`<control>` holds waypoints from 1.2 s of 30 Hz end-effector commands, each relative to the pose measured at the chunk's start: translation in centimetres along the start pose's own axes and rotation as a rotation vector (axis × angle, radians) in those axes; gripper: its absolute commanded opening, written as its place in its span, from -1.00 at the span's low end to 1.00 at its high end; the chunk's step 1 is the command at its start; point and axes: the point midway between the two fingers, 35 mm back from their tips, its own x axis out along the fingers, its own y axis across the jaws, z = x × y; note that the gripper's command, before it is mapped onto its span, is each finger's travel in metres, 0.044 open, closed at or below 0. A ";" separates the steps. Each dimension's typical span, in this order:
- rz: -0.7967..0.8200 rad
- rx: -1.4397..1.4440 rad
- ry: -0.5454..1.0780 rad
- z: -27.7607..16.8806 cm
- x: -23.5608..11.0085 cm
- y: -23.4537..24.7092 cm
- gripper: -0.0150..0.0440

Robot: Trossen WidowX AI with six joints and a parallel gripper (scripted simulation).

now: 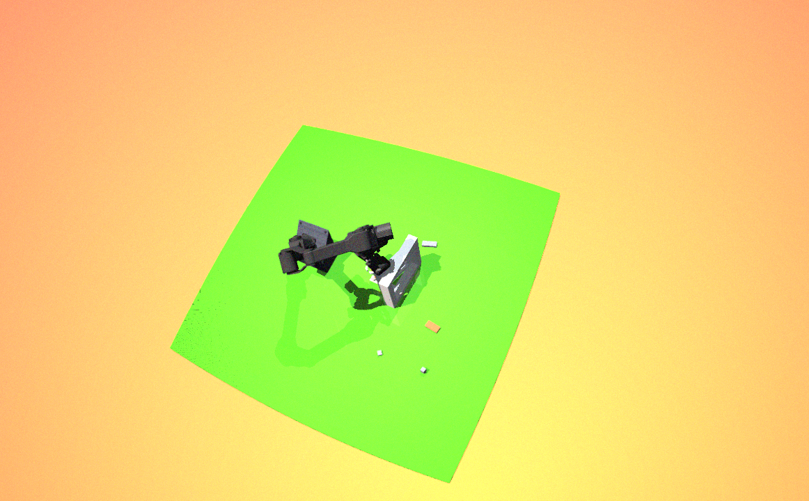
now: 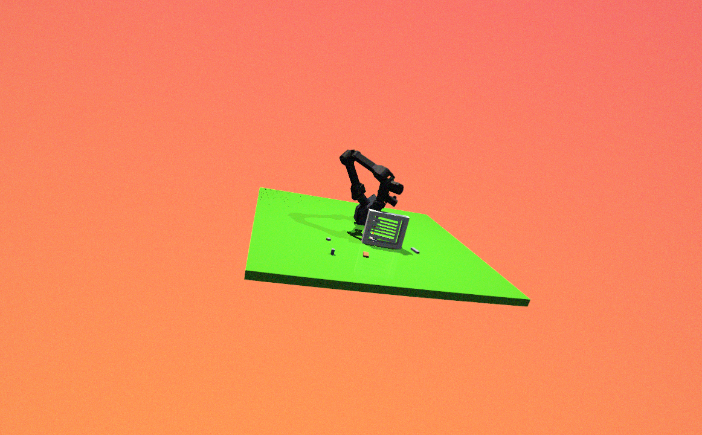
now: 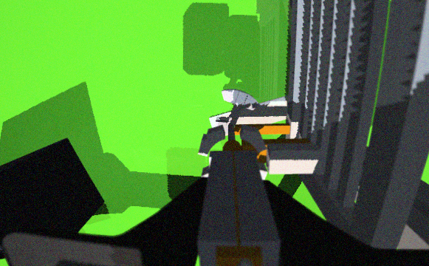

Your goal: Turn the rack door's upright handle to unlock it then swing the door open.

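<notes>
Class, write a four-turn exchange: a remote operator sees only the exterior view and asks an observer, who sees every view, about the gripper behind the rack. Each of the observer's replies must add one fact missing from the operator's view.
Operator: The rack hides the fingertips from me. Is the gripper shut on anything?
Observer: Yes, the wrist view shows it shut on the handle.
Operator: Which end of the rack is it nearer, the one towards the orange block or the far one?
Observer: From the top view, it is nearer the end towards the orange block.
</notes>
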 end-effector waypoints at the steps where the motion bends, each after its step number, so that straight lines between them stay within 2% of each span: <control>1: -0.010 0.099 -0.006 0.3 0.0 0.4 -0.41; 36: -0.005 0.629 -0.011 3.9 0.0 6.4 -0.41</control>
